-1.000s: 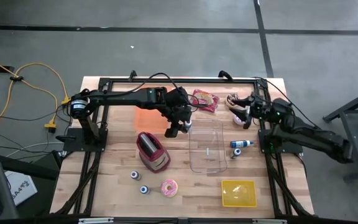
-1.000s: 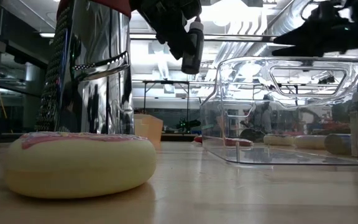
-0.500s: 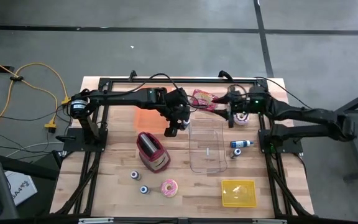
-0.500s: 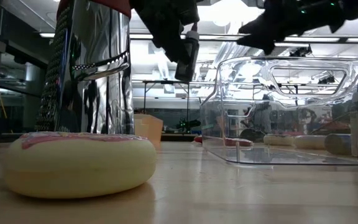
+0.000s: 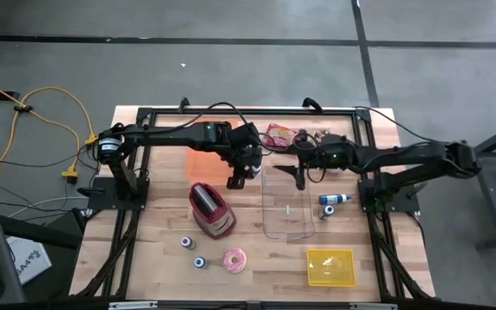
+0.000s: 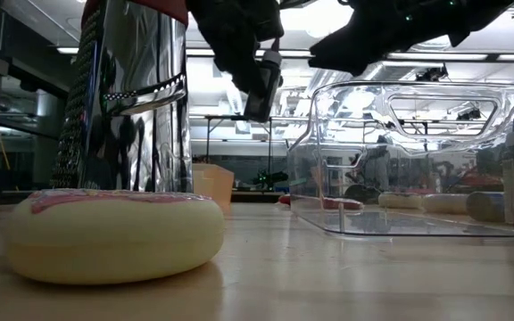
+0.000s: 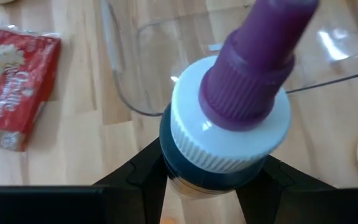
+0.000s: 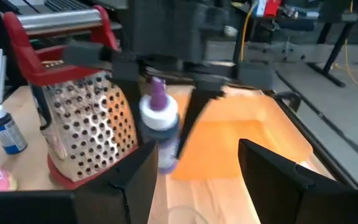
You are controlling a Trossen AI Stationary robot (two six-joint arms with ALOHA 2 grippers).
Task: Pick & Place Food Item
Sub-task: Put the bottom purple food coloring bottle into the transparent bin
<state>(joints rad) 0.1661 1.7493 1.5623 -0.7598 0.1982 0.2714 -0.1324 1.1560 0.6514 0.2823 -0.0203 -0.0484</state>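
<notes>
A small bottle (image 7: 229,130) with a purple cap, a white ribbed collar and a dark body hangs in my left gripper (image 5: 238,178), just left of the clear plastic bin's (image 5: 287,202) far end. In the low view the bottle (image 6: 261,89) is well above the table. My right gripper (image 5: 300,175) hovers open over the bin's far end, facing the bottle (image 8: 160,124) with nothing between its fingers. A pink-iced donut (image 5: 234,259) lies flat near the front edge. A red snack packet (image 5: 282,138) lies at the far edge. My left gripper pinches the bottle's dark body just under the white collar (image 7: 185,177) between its two fingers. The fingers come slanting down from the table's left side. The bottle is lifted clear of the table, cap uppermost and tilted.
A red-handled metal grater (image 5: 211,209) stands left of the bin, with an orange box (image 5: 203,164) behind it. A yellow box (image 5: 331,267) sits at the front right, a blue-capped bottle (image 5: 334,199) right of the bin, and two small jars (image 5: 193,252) near the donut.
My right gripper has swung from the table's far right corner toward the left and now hangs over the bin's far end, close to the held bottle. My left gripper has stayed in place but tipped at the wrist, so the bottle leans more than before.
</notes>
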